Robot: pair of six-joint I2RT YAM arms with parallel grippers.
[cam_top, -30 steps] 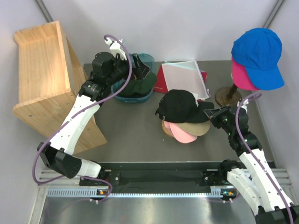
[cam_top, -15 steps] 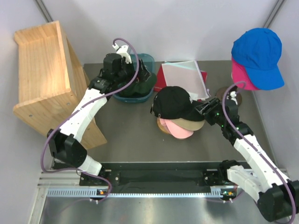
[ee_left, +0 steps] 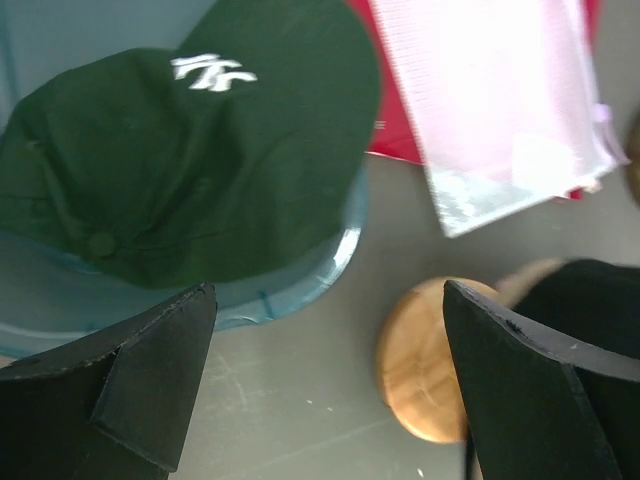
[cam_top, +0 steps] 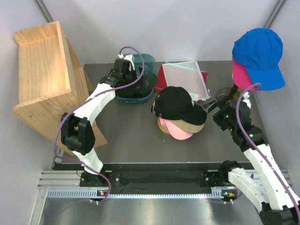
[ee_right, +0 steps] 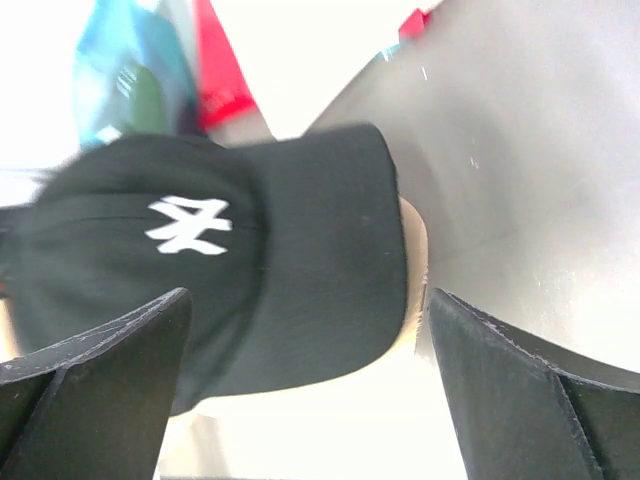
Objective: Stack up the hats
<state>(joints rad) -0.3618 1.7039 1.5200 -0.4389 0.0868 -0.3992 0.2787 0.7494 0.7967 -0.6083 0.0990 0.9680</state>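
Ahead of the right pincer [ee_right: 310,295], whose fingers [ee_right: 90,390] are matt black: a black fabric baseball cap [ee_right: 250,260] with a white embroidered monogram on the crown. Under it are a tan fabric cap [cam_top: 197,127] and a light pink fabric cap [cam_top: 180,134] — both plain. Off to this pincer's right, a bright blue fabric cap [cam_top: 260,51] sits over a magenta fabric cap [cam_top: 240,75].

Ahead of the left pincer [ee_left: 328,290], fingers also black: a dark green fabric cap [ee_left: 190,150] with a white monogram, in a translucent teal plastic tub [ee_left: 345,245]. To its right — a flat red folder [ee_left: 395,140] with white sheets [ee_left: 490,100], and a pale round wooden disc [ee_left: 425,370].

The metal table [cam_top: 131,126] is dull grey. The arms [cam_top: 255,161] are white with black joints; the cables [cam_top: 61,131] are purple.
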